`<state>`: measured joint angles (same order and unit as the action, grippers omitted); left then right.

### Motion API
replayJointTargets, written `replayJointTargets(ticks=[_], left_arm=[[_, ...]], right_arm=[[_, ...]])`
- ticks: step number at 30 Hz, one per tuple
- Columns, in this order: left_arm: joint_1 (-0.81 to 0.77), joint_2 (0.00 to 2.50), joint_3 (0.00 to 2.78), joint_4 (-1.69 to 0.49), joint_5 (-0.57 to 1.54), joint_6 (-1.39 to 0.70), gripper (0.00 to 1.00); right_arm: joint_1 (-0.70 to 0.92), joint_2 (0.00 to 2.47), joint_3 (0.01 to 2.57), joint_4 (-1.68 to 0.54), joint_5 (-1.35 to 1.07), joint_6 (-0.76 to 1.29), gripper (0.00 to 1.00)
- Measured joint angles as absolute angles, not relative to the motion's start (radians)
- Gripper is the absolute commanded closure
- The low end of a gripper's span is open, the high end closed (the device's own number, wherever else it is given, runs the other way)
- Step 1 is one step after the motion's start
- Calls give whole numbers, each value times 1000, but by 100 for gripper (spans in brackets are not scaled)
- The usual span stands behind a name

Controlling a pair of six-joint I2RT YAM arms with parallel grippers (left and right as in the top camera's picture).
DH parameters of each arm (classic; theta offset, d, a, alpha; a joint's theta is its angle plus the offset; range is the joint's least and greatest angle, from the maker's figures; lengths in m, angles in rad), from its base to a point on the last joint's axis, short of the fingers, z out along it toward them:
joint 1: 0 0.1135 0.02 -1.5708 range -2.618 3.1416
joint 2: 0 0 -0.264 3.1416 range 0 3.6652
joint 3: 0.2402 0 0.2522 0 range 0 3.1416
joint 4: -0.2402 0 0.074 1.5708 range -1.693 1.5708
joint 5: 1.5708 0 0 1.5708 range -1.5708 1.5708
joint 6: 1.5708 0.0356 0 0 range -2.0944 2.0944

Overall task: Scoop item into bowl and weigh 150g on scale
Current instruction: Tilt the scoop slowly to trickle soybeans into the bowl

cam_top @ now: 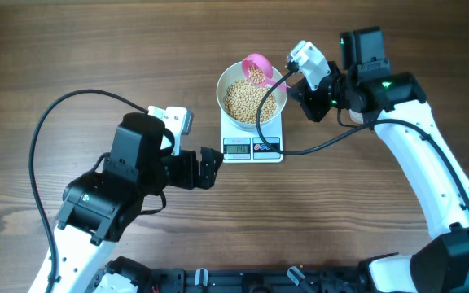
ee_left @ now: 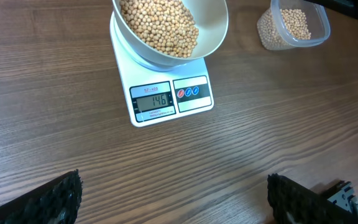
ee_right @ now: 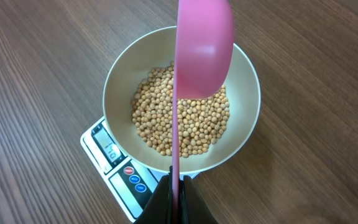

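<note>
The white bowl (cam_top: 228, 83) stands on the scale (cam_top: 252, 148) and holds a heap of tan beans (cam_top: 247, 102). My right gripper (ee_right: 176, 186) is shut on the thin handle of a pink scoop (ee_right: 204, 50). The scoop is turned on its side above the bowl's (ee_right: 114, 93) far half, over the beans (ee_right: 191, 127). In the overhead view the scoop (cam_top: 257, 65) sits at the bowl's back rim, with my right gripper (cam_top: 294, 84) to its right. My left gripper (ee_left: 176, 205) is open and empty, high over the table in front of the scale (ee_left: 194, 93), whose display reads 146.
A clear plastic container (ee_left: 293, 28) with more beans stands right of the bowl (ee_left: 215, 34). A black cable (cam_top: 316, 146) hangs from the right arm across the bowl and scale. The left arm (cam_top: 129, 175) lies left of the scale.
</note>
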<state>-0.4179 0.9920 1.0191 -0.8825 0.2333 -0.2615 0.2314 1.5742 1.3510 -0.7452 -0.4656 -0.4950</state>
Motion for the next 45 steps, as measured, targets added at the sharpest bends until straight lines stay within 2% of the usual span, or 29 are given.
replayJointTargets(ticks=[15, 45], left_arm=[[-418, 992, 1019, -883, 233, -262, 0], [-418, 992, 1019, -883, 233, -262, 0]], right_arm=[[231, 1574, 1351, -739, -418, -495, 96], [231, 1574, 1351, -746, -472, -430, 96]])
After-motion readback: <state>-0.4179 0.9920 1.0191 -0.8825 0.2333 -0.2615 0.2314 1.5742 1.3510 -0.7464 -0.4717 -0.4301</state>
